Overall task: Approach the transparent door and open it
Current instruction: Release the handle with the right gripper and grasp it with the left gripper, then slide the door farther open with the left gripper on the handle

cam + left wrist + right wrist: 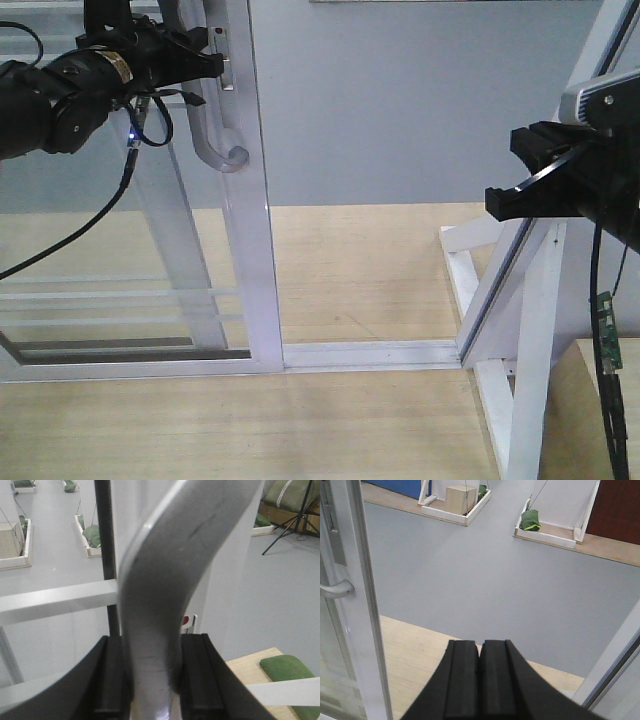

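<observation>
Black left tool (155, 672) tight around grey handle (165, 580) of transparent door (255, 260)

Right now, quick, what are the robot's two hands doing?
Left gripper: shut on the handle.
Right gripper: shut, holding nothing.

Test lab w/ framed bays (545, 536), tripod (300, 510)

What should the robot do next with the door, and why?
Probably pull the handle gently to move the door: the left gripper is shut on the handle, while the right gripper is shut on nothing, away from the door.
</observation>
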Controlling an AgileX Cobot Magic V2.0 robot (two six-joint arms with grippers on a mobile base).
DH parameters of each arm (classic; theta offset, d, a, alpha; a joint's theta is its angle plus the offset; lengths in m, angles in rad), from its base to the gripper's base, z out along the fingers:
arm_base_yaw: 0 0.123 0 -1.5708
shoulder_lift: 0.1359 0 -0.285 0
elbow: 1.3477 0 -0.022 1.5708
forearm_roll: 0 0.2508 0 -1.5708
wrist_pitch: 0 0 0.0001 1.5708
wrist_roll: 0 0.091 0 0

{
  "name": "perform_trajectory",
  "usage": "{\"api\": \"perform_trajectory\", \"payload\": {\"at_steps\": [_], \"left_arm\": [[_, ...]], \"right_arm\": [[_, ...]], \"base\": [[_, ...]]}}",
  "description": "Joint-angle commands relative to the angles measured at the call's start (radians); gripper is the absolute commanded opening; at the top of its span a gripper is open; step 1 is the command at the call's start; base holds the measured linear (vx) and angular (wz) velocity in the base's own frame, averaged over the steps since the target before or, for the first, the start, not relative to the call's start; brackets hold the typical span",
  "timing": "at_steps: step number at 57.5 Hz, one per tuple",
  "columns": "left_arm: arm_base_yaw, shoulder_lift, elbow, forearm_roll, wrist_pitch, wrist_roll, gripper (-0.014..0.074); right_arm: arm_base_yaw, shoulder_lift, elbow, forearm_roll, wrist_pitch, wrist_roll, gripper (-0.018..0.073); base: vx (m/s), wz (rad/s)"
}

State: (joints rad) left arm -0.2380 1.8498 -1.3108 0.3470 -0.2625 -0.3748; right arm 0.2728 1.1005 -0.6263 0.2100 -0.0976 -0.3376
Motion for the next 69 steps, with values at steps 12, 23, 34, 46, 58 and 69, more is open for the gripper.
{"api": "perform_trajectory", "payload": {"at_steps": [12,23,34,46,58,69], "left_arm": [[0.075,-0.091,-0.038,-0.026,0.085,0.001,-0.0002],[0.127,-0.116,-0.038,-0.026,0.138,0.0,0.0],[0.138,-0.131,-0.036,-0.026,0.203,-0.001,0.0002],[0.138,-0.194,-0.002,-0.01,0.354,0.01,0.0004],[0.138,-0.354,0.206,0.043,0.212,0.008,0.0004],[0.137,-0.54,0.418,0.063,0.2,0.009,0.0004]], "right_arm": [[-0.002,-0.02,-0.027,-0.002,-0.078,-0.01,0.0002],[-0.002,-0.02,-0.027,-0.002,-0.078,-0.009,0.0002],[-0.002,-0.02,-0.027,-0.002,-0.077,-0.009,0.0002],[-0.002,-0.02,-0.027,-0.002,-0.075,-0.009,0.0002],[-0.002,-0.02,-0.027,0.002,-0.067,0.001,0.0002],[-0.001,-0.058,-0.027,0.002,0.011,0.009,0.0002]], "base": [[0.0,0.0],[0.0,0.0],[0.0,0.0],[0.0,0.0],[0.0,0.0],[0.0,0.0]]}}
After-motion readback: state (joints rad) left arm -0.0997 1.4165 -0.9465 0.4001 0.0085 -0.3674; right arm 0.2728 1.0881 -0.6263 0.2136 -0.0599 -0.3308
